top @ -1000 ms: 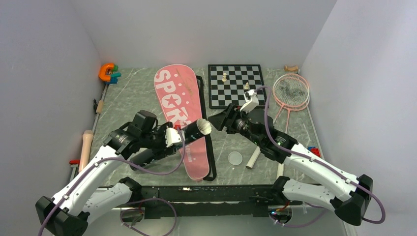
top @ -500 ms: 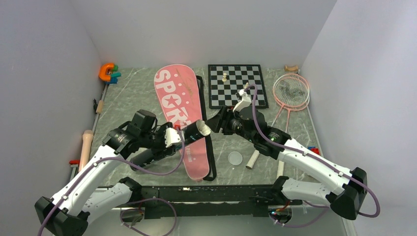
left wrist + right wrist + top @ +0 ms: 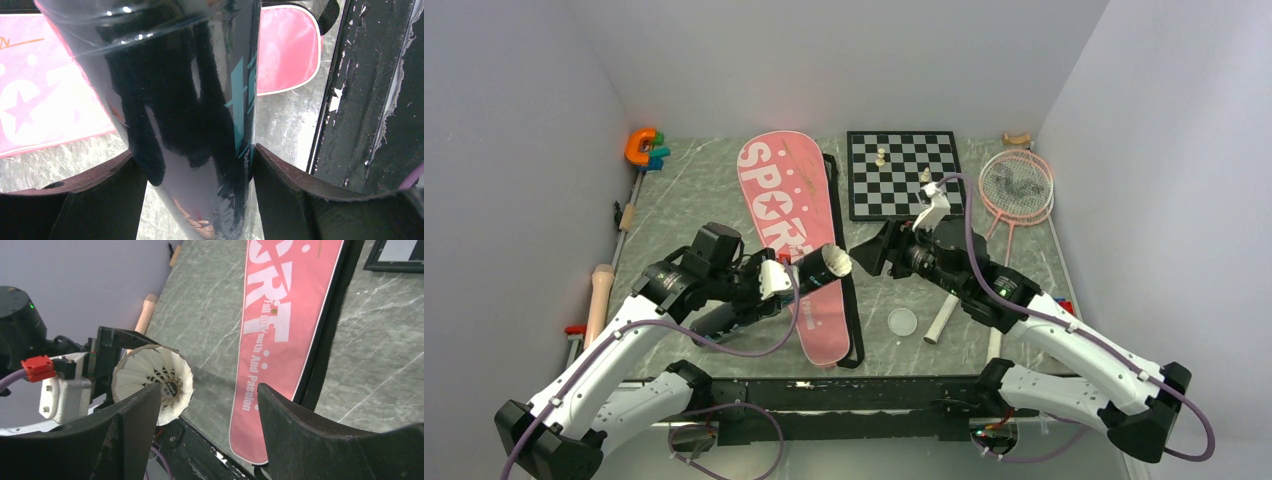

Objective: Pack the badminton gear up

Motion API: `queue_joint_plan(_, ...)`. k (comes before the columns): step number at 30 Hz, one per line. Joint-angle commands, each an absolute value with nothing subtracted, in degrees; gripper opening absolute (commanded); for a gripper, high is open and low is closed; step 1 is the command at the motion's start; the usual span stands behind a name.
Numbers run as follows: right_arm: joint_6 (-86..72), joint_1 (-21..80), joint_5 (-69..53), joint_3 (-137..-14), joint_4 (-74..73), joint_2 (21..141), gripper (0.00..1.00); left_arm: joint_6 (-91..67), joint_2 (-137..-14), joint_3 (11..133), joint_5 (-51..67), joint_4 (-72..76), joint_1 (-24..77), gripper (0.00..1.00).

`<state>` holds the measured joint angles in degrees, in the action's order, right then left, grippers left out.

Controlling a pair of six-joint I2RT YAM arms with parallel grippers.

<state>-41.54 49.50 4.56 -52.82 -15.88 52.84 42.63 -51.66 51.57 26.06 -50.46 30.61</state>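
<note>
My left gripper (image 3: 776,280) is shut on the long black tube (image 3: 809,268), held tilted above the table; the tube fills the left wrist view (image 3: 190,100) between the jaws. A white feather shuttlecock (image 3: 836,262) sits in the tube's open end, its skirt facing out (image 3: 152,377). My right gripper (image 3: 874,255) is open and empty, just right of that shuttlecock, with the jaws wide apart (image 3: 207,405). The pink "SPORT" bag (image 3: 789,225) lies flat under the left gripper. Two pink rackets (image 3: 1016,185) lie at the back right, one white handle (image 3: 937,322) reaching the front.
A chessboard (image 3: 902,172) with pale pieces lies at the back centre. An orange C-shaped toy (image 3: 639,147) sits at the back left. A round clear disc (image 3: 903,321) lies beside the racket handle. Wooden-handled items (image 3: 601,298) lie along the left edge. A black rail (image 3: 824,395) runs along the front.
My right gripper moved in close to the shuttlecock at the tube's end, then drew back a little to the right, still open. The left gripper and tube barely moved.
</note>
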Motion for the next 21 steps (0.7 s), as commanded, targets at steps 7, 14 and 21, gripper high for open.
queue_joint_plan(7, -39.05, 49.48, 0.34, -54.38, -17.17, 58.85, 0.74, 43.86, -51.33, 54.44, 28.61, -49.04, 30.55, 0.29)
queue_joint_plan(14, -38.77, 49.58, -4.06, -54.77, -14.94, 62.69, 0.73, 43.83, -51.48, 54.92, 29.45, -49.02, 30.56, 0.30)
queue_joint_plan(21, -39.16, 49.57, -8.39, -55.47, -11.66, 67.09, 0.75, 43.83, -51.76, 55.13, 29.94, -48.80, 30.56, 0.31)
